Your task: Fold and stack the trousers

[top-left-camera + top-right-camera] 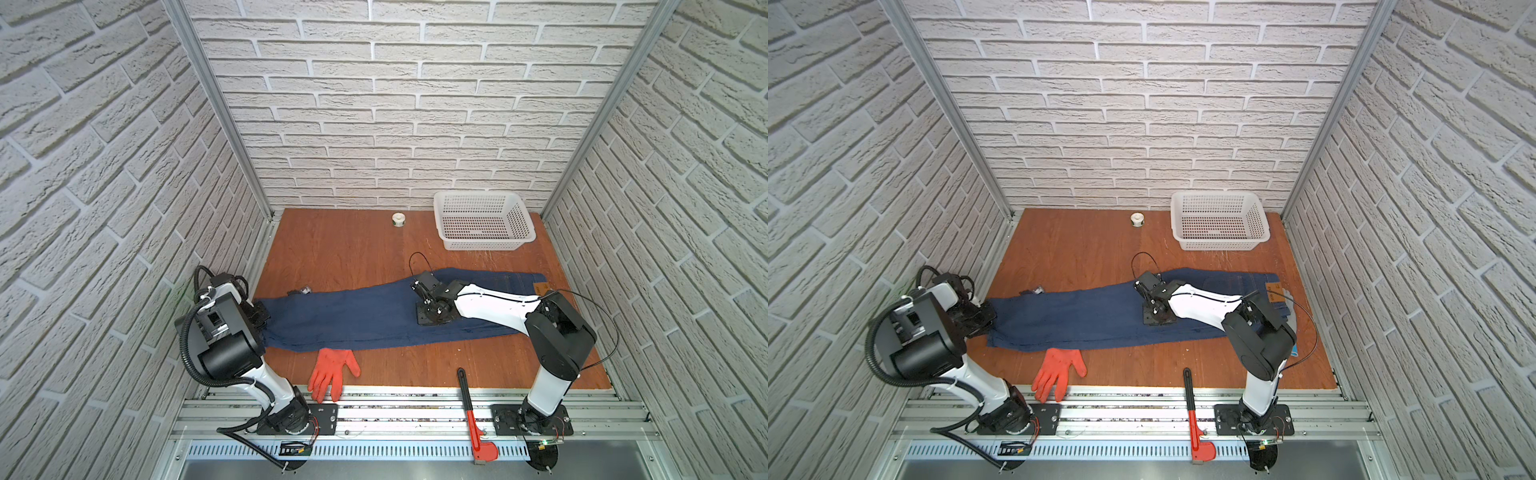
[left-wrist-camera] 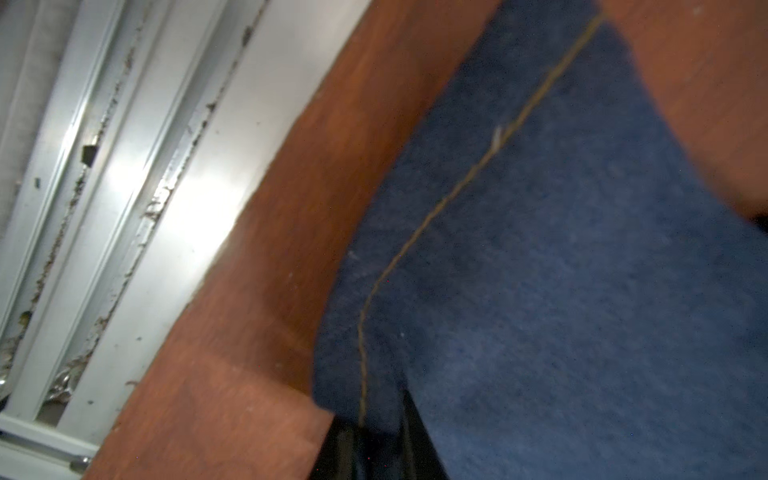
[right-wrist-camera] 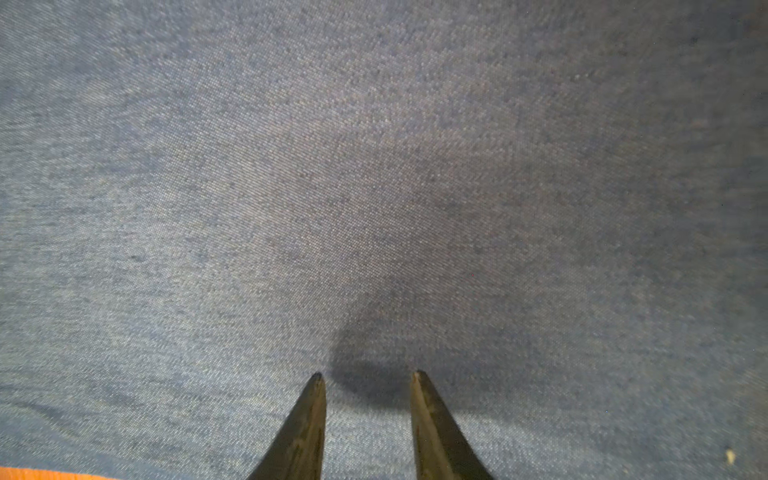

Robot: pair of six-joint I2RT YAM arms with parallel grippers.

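The trousers (image 1: 353, 320) are dark blue jeans lying flat across the wooden table, legs laid one on the other, cuffs at the left and waist at the right in both top views. My left gripper (image 1: 259, 318) is at the cuff end. In the left wrist view its jaws are shut on the stitched hem of the trousers (image 2: 540, 291), with denim pinched between the left gripper's (image 2: 374, 432) dark fingers. My right gripper (image 1: 419, 289) points down onto the thigh part. In the right wrist view the right gripper (image 3: 368, 376) stands a little open, tips at the denim (image 3: 374, 187), nothing between them.
A white basket (image 1: 484, 224) stands at the back right, with a small tape roll (image 1: 398, 219) to its left. An orange glove (image 1: 332, 372) lies at the front edge just below the trousers. A red-handled wrench (image 1: 473, 419) lies across the front rail. A grey-and-blue glove (image 1: 1293, 324) peeks out behind the right arm.
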